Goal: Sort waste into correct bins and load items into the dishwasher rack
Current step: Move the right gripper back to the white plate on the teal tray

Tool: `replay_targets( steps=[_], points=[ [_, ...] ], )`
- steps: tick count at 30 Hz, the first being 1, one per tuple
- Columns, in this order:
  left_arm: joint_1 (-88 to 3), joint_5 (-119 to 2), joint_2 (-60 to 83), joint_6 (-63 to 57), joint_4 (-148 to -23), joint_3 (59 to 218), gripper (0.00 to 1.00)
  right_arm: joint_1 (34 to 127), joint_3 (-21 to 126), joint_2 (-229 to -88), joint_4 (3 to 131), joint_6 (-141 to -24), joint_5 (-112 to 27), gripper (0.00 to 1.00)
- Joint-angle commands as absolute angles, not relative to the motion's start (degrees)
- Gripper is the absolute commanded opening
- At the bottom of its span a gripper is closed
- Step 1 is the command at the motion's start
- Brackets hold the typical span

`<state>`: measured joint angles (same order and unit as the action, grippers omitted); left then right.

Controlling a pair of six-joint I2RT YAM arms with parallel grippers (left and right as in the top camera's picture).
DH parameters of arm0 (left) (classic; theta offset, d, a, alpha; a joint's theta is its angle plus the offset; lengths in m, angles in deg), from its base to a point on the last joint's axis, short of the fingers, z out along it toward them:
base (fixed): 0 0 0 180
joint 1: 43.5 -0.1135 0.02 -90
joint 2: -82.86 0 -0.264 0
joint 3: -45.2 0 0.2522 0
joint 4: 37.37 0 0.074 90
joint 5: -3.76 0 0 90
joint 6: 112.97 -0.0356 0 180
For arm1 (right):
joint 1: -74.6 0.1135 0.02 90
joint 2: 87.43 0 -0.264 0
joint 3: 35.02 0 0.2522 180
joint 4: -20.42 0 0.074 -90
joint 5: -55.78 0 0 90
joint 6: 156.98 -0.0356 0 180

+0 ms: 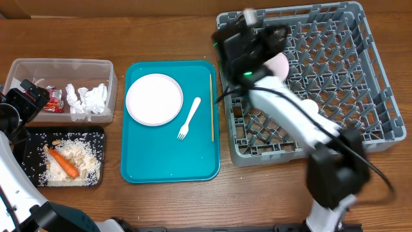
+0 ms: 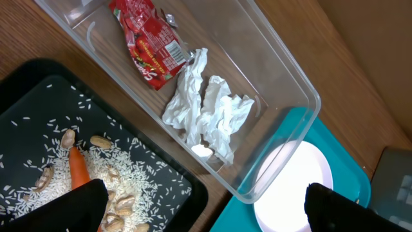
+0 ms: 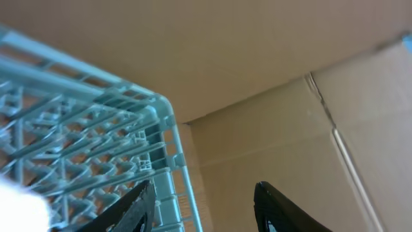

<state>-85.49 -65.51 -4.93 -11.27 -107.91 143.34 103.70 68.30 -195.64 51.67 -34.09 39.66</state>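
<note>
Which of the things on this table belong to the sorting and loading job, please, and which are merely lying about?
Job: wrapper, tissue, carrot, rice, clear tub, black tray, plate, fork, chopsticks, rack.
Lying about: teal tray, wooden table.

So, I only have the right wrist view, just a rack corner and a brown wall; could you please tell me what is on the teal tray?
Observer: The teal tray holds a white plate, a white fork and wooden chopsticks along its right edge.
Operator: Thank you. Where is the waste lying?
Observer: The red wrapper and the tissue lie in the clear tub; the carrot lies on rice in the black tray.
Operator: And the left claw?
Observer: The left claw is open and empty, over the tub's edge nearest the black tray.
</note>
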Motion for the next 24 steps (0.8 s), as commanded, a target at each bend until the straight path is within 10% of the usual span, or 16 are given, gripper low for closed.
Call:
replay_targets(
  steps=[1,9,24],
  points=[
    [-85.47,-65.88,-5.00,-10.96,-107.87,144.67,1.00,100.53,68.87,-182.89,60.26,-47.25,27.42,0.52],
    [-85.47,-65.90,-5.00,-10.94,-107.87,144.67,1.00,85.91,69.09,-173.41,79.78,-72.87,-33.82,0.45],
    [-85.47,-65.90,-5.00,-10.94,-107.87,144.67,1.00,87.38,68.78,-186.54,90.27,-78.13,-54.04,0.33]
  ],
)
